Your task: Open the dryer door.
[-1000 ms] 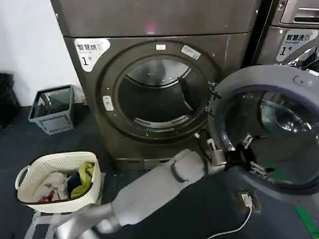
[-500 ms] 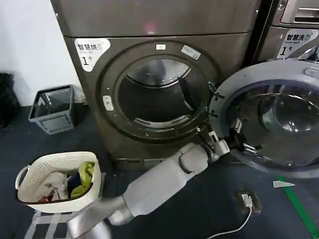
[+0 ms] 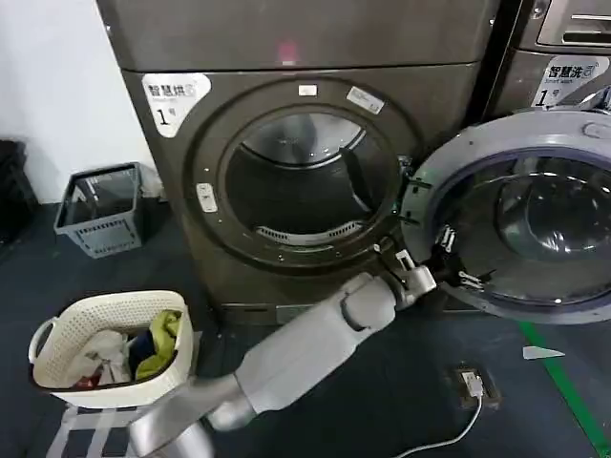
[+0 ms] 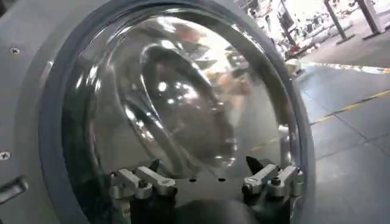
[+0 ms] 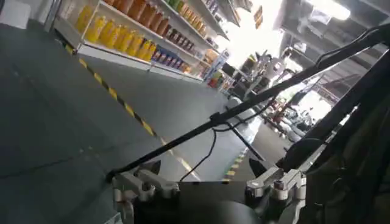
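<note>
Dryer door [image 3: 520, 215] hangs swung wide at frame right, drum exposed: task essentially done; left gripper [image 3: 451, 260], fingers spread wide, sits at door's inner glass.

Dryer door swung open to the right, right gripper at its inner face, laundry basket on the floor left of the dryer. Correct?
Not quite: the left gripper is at the inner face of the door, as the head view shows. The door does hang open to the right, and the basket sits on the floor left of the dryer.
</note>
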`<state>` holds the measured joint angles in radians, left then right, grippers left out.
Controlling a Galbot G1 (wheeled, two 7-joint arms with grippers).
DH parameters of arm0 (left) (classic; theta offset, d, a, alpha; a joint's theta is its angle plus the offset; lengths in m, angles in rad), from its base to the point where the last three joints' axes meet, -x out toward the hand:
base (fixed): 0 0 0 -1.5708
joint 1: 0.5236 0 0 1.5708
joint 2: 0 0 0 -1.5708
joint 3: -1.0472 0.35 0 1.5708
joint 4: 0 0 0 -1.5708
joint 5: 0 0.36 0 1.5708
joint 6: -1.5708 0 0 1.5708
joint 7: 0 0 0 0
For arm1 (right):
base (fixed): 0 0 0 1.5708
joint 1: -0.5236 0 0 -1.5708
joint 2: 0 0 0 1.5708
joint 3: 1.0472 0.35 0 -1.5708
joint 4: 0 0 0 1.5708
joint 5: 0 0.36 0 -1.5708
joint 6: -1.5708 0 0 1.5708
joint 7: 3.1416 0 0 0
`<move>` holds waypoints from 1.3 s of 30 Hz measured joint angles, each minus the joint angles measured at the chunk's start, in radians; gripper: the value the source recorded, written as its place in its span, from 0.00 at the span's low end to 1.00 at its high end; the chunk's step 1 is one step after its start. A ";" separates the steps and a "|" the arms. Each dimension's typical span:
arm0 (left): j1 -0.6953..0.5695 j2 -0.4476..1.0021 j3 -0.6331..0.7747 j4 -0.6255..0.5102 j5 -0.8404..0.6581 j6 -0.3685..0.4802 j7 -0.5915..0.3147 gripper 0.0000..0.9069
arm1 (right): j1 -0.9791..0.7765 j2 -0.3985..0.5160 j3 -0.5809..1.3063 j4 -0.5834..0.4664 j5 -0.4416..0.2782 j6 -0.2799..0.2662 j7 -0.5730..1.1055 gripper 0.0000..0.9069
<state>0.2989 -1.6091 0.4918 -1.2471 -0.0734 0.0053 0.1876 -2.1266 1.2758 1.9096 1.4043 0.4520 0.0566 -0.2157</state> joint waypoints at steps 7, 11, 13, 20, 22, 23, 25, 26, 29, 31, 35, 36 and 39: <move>0.021 0.000 0.021 -0.060 -0.029 0.034 0.006 1.00 | 0.001 -0.005 -0.004 0.000 0.000 0.000 -0.001 1.00; 0.037 0.000 0.044 -0.135 -0.065 0.069 0.007 1.00 | 0.003 -0.007 -0.008 -0.003 -0.001 0.000 -0.004 1.00; 0.047 0.000 0.053 -0.186 -0.086 0.085 0.007 1.00 | 0.004 -0.008 -0.011 -0.004 -0.001 0.000 -0.005 1.00; 0.083 0.202 0.061 -0.397 -0.155 0.132 0.006 1.00 | 0.006 -0.006 -0.014 0.014 0.003 -0.033 0.001 1.00; 0.100 0.271 0.052 -0.453 -0.162 0.133 0.006 1.00 | 0.006 -0.007 -0.014 0.015 0.007 -0.035 0.001 1.00; 0.109 0.304 0.047 -0.478 -0.165 0.132 0.008 1.00 | 0.006 -0.007 -0.014 0.016 0.009 -0.035 0.001 1.00; 0.128 0.372 0.039 -0.525 -0.172 0.131 0.018 1.00 | 0.006 -0.007 -0.014 0.020 0.013 -0.036 0.000 1.00; 0.137 0.404 0.033 -0.549 -0.173 0.128 0.020 1.00 | 0.006 -0.007 -0.014 0.023 0.015 -0.036 -0.001 1.00; 0.171 0.498 0.009 -0.610 -0.182 0.123 0.027 1.00 | 0.005 -0.006 -0.014 0.029 0.022 -0.041 -0.001 1.00; 0.207 0.569 -0.018 -0.656 -0.193 0.118 0.038 1.00 | 0.005 -0.004 -0.013 0.029 0.021 -0.044 0.000 1.00; 0.298 0.712 -0.105 -0.725 -0.234 0.125 0.047 1.00 | 0.005 -0.002 -0.008 0.027 0.020 -0.049 0.001 1.00; 0.327 0.746 -0.137 -0.740 -0.249 0.129 0.050 1.00 | 0.004 -0.002 -0.006 0.027 0.020 -0.049 0.001 1.00; 0.442 0.841 -0.265 -0.774 -0.290 0.141 0.052 1.00 | 0.004 -0.002 -0.004 0.024 0.020 -0.049 0.000 1.00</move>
<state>0.7409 -0.7677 0.2266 -2.0208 -0.3633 0.1462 0.2398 -2.1225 1.2741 1.9059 1.4278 0.4717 0.0074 -0.2158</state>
